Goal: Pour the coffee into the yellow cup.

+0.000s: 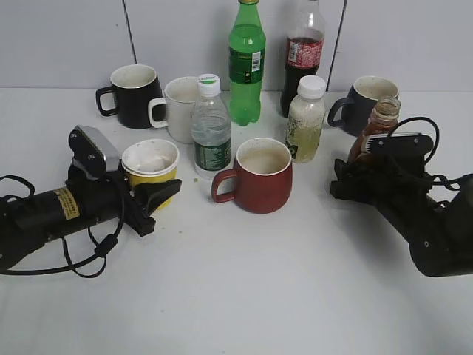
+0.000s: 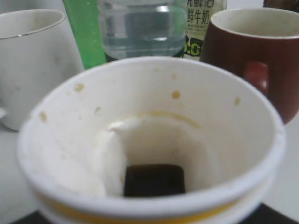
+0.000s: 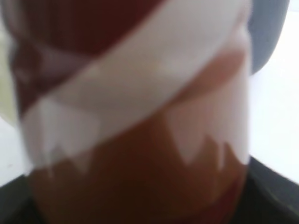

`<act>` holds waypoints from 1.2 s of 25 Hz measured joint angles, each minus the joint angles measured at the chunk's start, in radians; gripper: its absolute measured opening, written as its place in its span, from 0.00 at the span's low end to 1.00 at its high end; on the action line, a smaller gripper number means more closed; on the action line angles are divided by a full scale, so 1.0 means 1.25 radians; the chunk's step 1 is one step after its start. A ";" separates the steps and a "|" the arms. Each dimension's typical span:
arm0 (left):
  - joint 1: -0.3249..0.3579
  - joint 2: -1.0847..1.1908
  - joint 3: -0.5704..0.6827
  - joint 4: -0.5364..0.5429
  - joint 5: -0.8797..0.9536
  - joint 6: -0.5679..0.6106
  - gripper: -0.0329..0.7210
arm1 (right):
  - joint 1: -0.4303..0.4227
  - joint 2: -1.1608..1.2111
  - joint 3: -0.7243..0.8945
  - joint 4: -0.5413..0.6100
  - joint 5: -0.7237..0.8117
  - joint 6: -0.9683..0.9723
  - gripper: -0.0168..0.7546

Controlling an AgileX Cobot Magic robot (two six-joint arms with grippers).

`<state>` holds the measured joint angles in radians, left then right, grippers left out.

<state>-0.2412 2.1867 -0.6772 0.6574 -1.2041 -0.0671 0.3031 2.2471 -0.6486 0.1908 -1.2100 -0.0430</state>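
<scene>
On the white table [image 1: 244, 296], past the left gripper's [image 1: 151, 198] tips stand a green soda bottle [image 1: 246, 63], a dark cola bottle [image 1: 304, 55], a clear water bottle [image 1: 211, 132] and a capped milky bottle [image 1: 305, 118]; all the mugs look empty. The coffee [image 1: 373, 129], a capless brown bottle with a white swoosh, stands upright right in front of the right gripper [image 1: 355, 177], filling its wrist view; whether those jaws press it I cannot tell. The left gripper clamps the yellow cup [image 1: 151, 166], upright between its fingers, white inside, stain-spotted, with one dark patch at the bottom.
</scene>
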 joint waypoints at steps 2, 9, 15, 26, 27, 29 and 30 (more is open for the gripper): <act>0.000 0.000 0.000 0.005 0.000 0.000 0.50 | 0.000 0.004 -0.004 0.000 0.000 0.000 0.74; 0.000 0.000 0.000 0.012 0.000 0.000 0.49 | 0.000 0.005 -0.005 0.001 0.000 0.000 0.67; 0.000 0.000 0.000 0.029 0.000 0.000 0.49 | 0.000 -0.042 0.010 -0.035 0.023 -0.048 0.67; -0.043 0.000 -0.004 0.029 0.000 -0.017 0.49 | 0.054 -0.256 0.009 -0.178 0.175 -0.224 0.67; -0.050 0.000 -0.016 0.029 0.001 -0.023 0.49 | 0.064 -0.260 0.004 -0.180 0.186 -0.246 0.67; -0.057 -0.002 -0.025 0.029 0.001 -0.027 0.49 | 0.090 -0.263 -0.012 -0.181 0.214 -0.288 0.67; -0.059 -0.005 -0.026 0.029 0.001 -0.028 0.49 | 0.100 -0.263 -0.023 -0.182 0.232 -0.314 0.67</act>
<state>-0.3155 2.1811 -0.7094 0.6935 -1.2030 -0.1016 0.4278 1.9189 -0.6771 -0.0370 -0.9202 -0.4359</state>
